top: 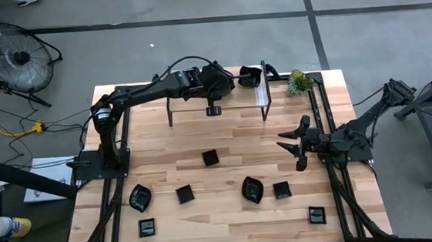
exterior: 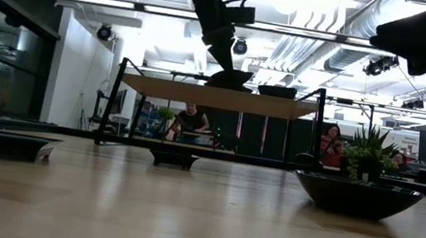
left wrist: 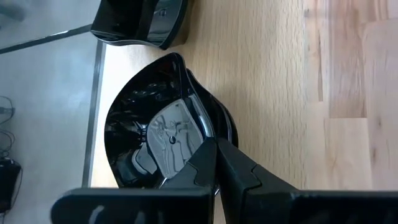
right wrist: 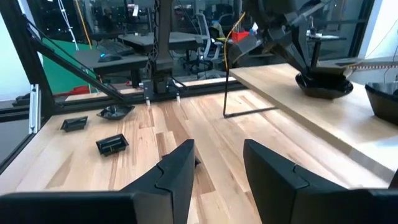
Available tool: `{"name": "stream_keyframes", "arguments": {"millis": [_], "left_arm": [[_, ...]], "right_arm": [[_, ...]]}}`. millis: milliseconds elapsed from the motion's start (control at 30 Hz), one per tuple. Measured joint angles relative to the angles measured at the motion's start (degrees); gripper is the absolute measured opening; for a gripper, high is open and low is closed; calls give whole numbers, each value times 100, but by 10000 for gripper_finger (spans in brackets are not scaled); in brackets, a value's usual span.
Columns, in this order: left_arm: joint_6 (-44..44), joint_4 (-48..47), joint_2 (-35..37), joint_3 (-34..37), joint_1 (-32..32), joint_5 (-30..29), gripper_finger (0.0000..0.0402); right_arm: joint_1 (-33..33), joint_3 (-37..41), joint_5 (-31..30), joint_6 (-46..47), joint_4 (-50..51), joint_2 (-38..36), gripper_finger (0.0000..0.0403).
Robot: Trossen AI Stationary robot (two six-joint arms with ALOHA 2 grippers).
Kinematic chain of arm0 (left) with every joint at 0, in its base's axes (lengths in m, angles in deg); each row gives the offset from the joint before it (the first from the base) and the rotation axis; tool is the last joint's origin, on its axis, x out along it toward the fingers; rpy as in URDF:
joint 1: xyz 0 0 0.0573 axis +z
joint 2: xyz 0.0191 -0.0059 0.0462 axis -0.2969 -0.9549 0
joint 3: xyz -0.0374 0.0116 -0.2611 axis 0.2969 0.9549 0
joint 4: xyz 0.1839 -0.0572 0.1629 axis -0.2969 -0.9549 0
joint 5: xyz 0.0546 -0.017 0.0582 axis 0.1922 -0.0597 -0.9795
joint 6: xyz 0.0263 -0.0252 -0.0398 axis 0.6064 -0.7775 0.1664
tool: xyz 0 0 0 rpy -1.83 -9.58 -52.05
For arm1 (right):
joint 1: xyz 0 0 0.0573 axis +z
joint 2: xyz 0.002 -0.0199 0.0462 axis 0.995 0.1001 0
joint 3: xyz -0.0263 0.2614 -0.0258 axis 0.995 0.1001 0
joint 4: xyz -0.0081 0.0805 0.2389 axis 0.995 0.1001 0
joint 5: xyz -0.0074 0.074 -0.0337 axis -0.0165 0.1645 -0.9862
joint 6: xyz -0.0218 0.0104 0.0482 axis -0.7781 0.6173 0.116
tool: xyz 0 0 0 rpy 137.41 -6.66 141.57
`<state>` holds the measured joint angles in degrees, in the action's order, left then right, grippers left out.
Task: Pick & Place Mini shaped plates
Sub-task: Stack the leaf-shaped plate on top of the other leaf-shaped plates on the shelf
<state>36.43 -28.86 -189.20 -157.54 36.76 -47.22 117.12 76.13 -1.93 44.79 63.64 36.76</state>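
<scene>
A raised wooden shelf [top: 191, 101] stands at the table's far middle. My left gripper [left wrist: 216, 144] reaches over it, shut on a glossy black leaf-shaped mini plate [left wrist: 165, 134] whose base seems to rest on the shelf top [exterior: 231, 78]. Another black plate [top: 249, 76] sits on the shelf beside it. Several more mini plates lie on the table, among them a square one [top: 210, 158] and an oval one [top: 252, 189]. My right gripper [top: 299, 141] waits open at the table's right side, with nothing between its fingers [right wrist: 214, 168]. My left gripper pinches the leaf-shaped plate's rim [left wrist: 200, 118] between its two fingers, one finger [left wrist: 193, 165] inside the bowl and the other [left wrist: 249, 174] outside. The fingers come slanting down from the table's left and near side. The plate stays upright, and I cannot tell whether it is lifted off the shelf.
A small green plant [top: 299, 82] stands at the far right, just past the shelf. Black frame rails [top: 324, 120] run along both sides of the table. People sit in the room beyond the far edge [exterior: 190, 120]. Bare wood shows between shelf and plates [top: 240, 134].
</scene>
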Motion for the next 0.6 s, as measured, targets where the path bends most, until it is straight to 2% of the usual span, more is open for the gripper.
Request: {"name": "stream_keyframes", "arguments": {"millis": [100,400,600], "left_arm": [[0,3,0,0,0,0,9],[0,4,0,2,0,4,74],[0,4,0,4,0,4,87]], "right_arm": [[0,0,1,104,33,0,134],[2,0,-2,103,46,0,134],[2,0,62,114,51,0,134]]}}
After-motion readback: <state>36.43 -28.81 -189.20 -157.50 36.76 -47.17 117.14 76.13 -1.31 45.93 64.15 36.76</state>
